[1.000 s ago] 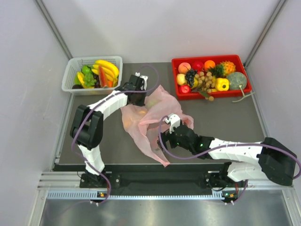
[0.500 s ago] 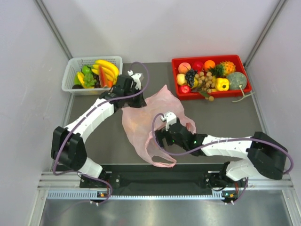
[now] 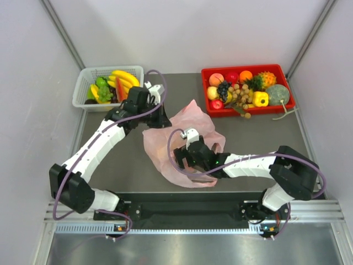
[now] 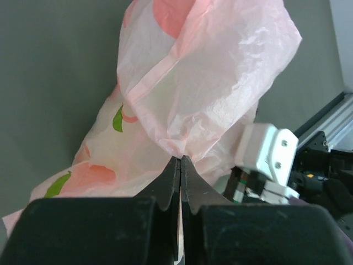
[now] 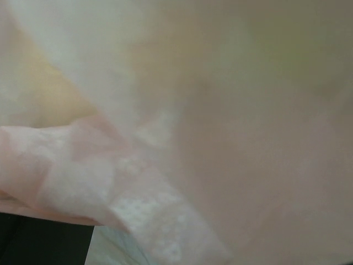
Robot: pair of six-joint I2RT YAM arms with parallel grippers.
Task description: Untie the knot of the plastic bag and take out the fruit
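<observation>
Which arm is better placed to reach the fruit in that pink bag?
Probably the right: the right pincer, open, presses against the plastic bag, while the left pincer is shut on its film.

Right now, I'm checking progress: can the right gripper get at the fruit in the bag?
Probably not yet: the right gripper is open at the plastic bag, but in its wrist view that bag's film lies across the fruit.

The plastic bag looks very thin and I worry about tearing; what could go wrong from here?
The left gripper has its jaws shut on a pinch of the plastic bag; a strong pull might tear it. The right wrist view shows almost only pink film, so the open right gripper may close blindly.
</observation>
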